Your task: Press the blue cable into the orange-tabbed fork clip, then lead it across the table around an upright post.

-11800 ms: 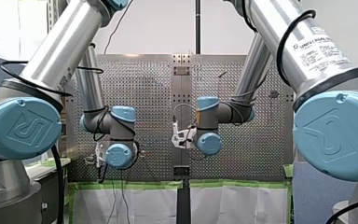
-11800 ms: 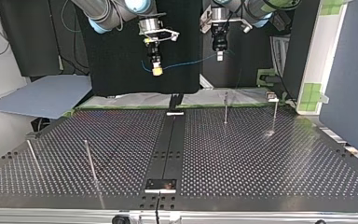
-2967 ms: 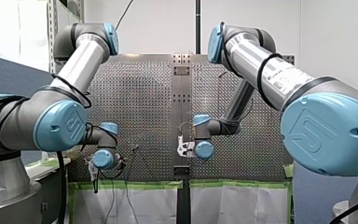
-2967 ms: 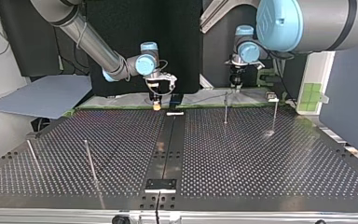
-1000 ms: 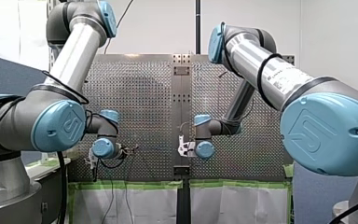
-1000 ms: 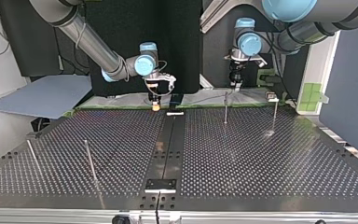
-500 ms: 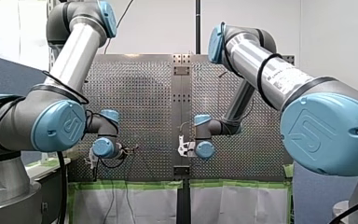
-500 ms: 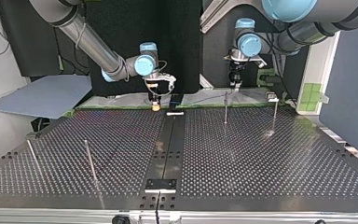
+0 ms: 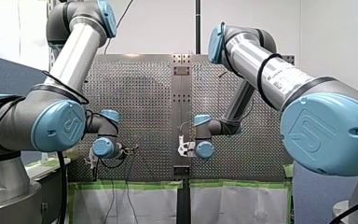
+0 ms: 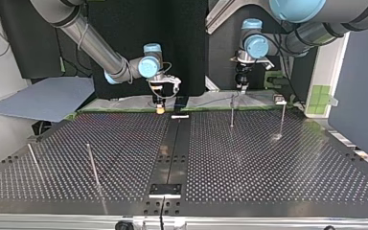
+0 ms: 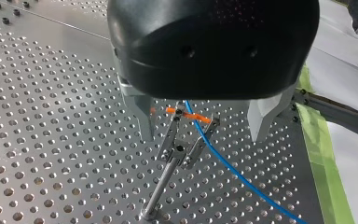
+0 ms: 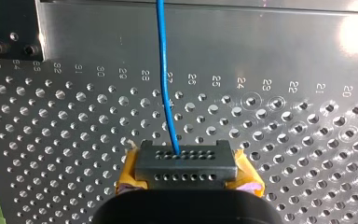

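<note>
Left arm: enters the top view from the upper right. The left pincer (image 11: 201, 135) is spread wide and pinches nothing. Its metal fingers (image 11: 144, 119) stand one on each side of the clip, clear of it.
Right arm: enters the top view from the upper left. The right pincer (image 12: 185, 163) is pressed together on the cable, with yellow pads (image 12: 129, 179) showing on both sides of the dark fingertip block.
Cable: blue cable (image 11: 233, 170). In the left wrist view it comes out from under the pincer body, crosses the orange tabs at the mouth of the clip and runs on low over the tabletop. In the right wrist view it leads straight ahead from the fingertips. In the top view it is a thin line (image 10: 206, 99) at upper centre, stretched between the two pincers.
Clip: fork clip (image 11: 186, 135) with orange tabs (image 11: 200, 117), on a slim upright stem set in the tabletop. It stands between the left pincer's fingers. How deep the cable sits in the fork cannot be told.
Top view, placing: the right pincer's yellow tip (image 10: 160, 109) is at upper centre, at the tabletop's far edge. The clip's stem (image 10: 232, 112) is right of centre, directly below the left pincer (image 10: 241, 87).
Posts: one upright post (image 10: 282, 117) at upper right, near the clip. Two more (image 10: 92, 165) at lower left, well apart from the cable.
Tabletop: perforated metal tabletop (image 10: 268, 158) with a dark centre strip (image 10: 172, 148).
</note>
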`<control>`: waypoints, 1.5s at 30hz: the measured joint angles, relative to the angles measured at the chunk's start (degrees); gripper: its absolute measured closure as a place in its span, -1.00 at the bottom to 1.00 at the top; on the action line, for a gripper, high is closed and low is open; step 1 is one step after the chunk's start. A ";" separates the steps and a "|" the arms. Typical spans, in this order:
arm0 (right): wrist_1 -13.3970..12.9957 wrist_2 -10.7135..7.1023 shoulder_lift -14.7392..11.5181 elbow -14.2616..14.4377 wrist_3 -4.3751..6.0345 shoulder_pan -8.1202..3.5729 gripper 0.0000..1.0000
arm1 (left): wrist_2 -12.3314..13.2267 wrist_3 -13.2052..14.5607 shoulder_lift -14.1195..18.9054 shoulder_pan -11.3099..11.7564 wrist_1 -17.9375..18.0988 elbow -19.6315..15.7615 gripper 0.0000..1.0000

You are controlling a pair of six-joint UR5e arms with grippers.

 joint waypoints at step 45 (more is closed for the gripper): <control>0.07 -0.22 0.00 0.00 0.09 -0.05 1.00 | -3.65 1.03 0.01 -7.99 -5.72 8.03 -0.96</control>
